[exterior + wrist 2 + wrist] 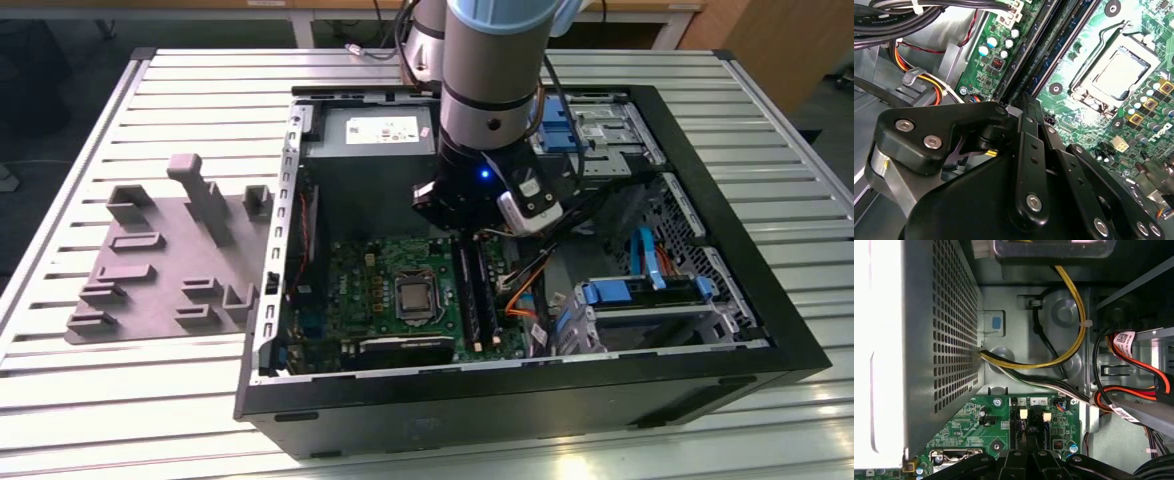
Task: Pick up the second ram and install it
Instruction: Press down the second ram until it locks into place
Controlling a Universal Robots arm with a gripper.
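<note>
1. Inside the open computer case (747, 290) on the slatted table (200, 70), the arm (494, 60) reaches straight down over the far end of the long black slots (483, 305); the exterior view's left part of the table holds a grey foam tray (160, 290), well apart from the case.
2. In both wrist views the fingers (1030, 145) (1014, 462) are drawn close together, their tips right over the slot end; whether they pinch anything I cannot tell.
3. A dark narrow strip standing on edge in the slot row, which looks like the second memory stick (466, 285), runs from under the fingers toward the near wall of the case; I cannot say for sure whether it is fully seated.
4. Room is tight around the fingers; the grey power box (367, 160) (929, 340) stands just beyond the slot ends, its punched side wall close by in the first wrist view.
5. On the exterior view's right, orange cables (527, 290) lie just beside the slots, with the blue drive cage (641, 300) further out; yellow and black wires (1076, 315) loop across the case floor past the slot ends.
6. On the exterior view's left, the green board (380, 270) lies low and flat, the processor socket (416, 298) (1119, 70) near the slots; two white latches (1023, 413) sit at the slot ends.
</note>
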